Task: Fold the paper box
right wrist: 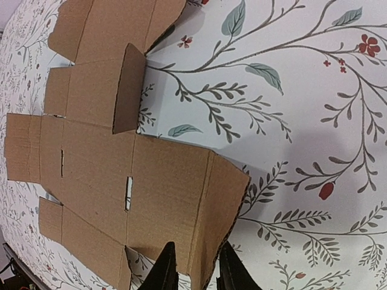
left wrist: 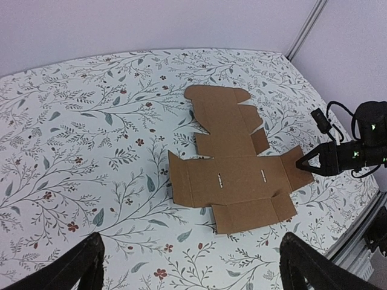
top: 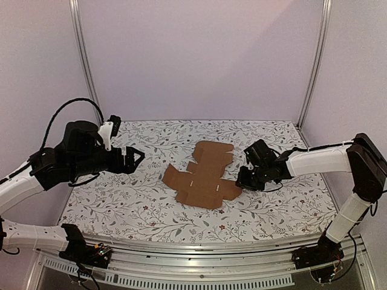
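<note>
The paper box [top: 202,175] is a flat brown die-cut sheet with flaps and slots, lying in the middle of the flowered table. My right gripper [top: 242,179] is low at the sheet's right end. In the right wrist view its dark fingertips [right wrist: 166,269] straddle the edge of the end flap [right wrist: 224,205], which is tilted slightly up off the table, and the right gripper [right wrist: 196,269] stands narrow, closing on that flap. My left gripper [top: 136,158] hovers open well left of the sheet; its fingers [left wrist: 84,266] frame bare table below the paper box [left wrist: 236,163].
The table [top: 121,205] has a white cloth with a leaf and flower print. Pale walls and metal posts [top: 84,66] close the back and sides. A metal rail runs along the near edge [top: 199,254].
</note>
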`<action>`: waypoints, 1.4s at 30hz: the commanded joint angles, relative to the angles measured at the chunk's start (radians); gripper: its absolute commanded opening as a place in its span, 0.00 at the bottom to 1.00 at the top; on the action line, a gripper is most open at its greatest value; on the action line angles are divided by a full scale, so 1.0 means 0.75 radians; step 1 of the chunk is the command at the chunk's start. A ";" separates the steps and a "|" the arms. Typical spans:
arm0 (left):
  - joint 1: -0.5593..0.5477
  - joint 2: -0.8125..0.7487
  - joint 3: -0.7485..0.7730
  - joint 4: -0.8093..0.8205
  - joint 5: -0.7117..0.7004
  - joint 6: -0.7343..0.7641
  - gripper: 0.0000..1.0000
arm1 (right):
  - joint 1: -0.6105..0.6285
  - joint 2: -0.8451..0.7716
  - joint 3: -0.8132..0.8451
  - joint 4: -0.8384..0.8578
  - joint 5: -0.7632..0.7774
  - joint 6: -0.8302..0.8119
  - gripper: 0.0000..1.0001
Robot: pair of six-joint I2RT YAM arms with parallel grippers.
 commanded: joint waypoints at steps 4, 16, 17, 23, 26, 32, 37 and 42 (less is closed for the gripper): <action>0.018 0.002 0.014 -0.057 -0.005 -0.007 1.00 | 0.007 0.026 0.013 0.012 -0.002 -0.008 0.13; 0.017 -0.005 0.068 -0.122 -0.001 0.000 0.99 | 0.005 -0.011 0.052 -0.066 -0.056 -0.130 0.00; 0.018 -0.007 0.076 -0.131 -0.004 0.003 1.00 | 0.005 -0.018 0.063 -0.087 -0.052 -0.157 0.00; 0.018 -0.003 0.125 -0.173 0.003 0.027 0.99 | 0.007 -0.057 0.193 -0.279 -0.037 -0.398 0.00; 0.018 0.016 0.163 -0.186 0.044 0.041 1.00 | 0.007 -0.071 0.294 -0.388 -0.036 -0.540 0.00; 0.018 0.033 0.205 -0.200 0.079 0.059 1.00 | 0.015 -0.036 0.486 -0.599 -0.118 -0.815 0.00; 0.018 0.034 0.225 -0.221 0.079 0.063 1.00 | 0.065 0.012 0.639 -0.739 -0.132 -1.060 0.00; 0.018 0.027 0.223 -0.230 0.083 0.062 0.99 | 0.122 0.093 0.789 -0.867 -0.044 -1.322 0.00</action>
